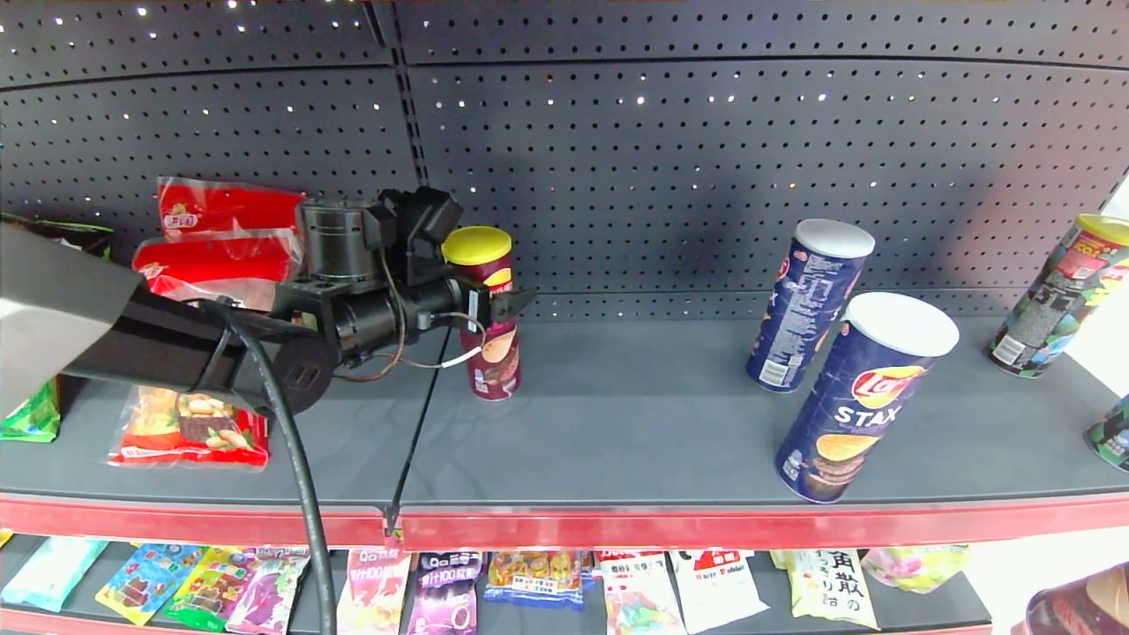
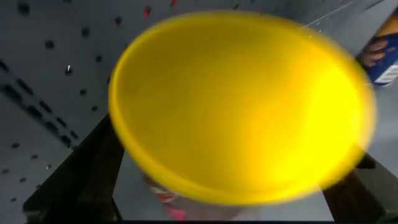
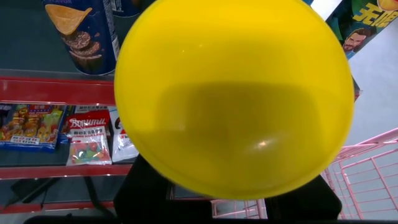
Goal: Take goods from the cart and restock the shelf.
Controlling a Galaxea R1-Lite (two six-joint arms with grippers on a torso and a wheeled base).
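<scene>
Dark pegboard (image 1: 706,159) backs the grey shelf (image 1: 617,432), where the left gripper (image 1: 490,304) is open around an upright maroon cardboard chip can with yellow lid (image 1: 496,362); the right gripper (image 3: 227,198) grips another yellow-lidded can (image 3: 236,93).

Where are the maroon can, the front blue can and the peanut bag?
maroon can (image 1: 494,357): head view, its side.
front blue can (image 1: 848,401): head view, its label.
peanut bag (image 1: 190,430): head view, its middle.
</scene>
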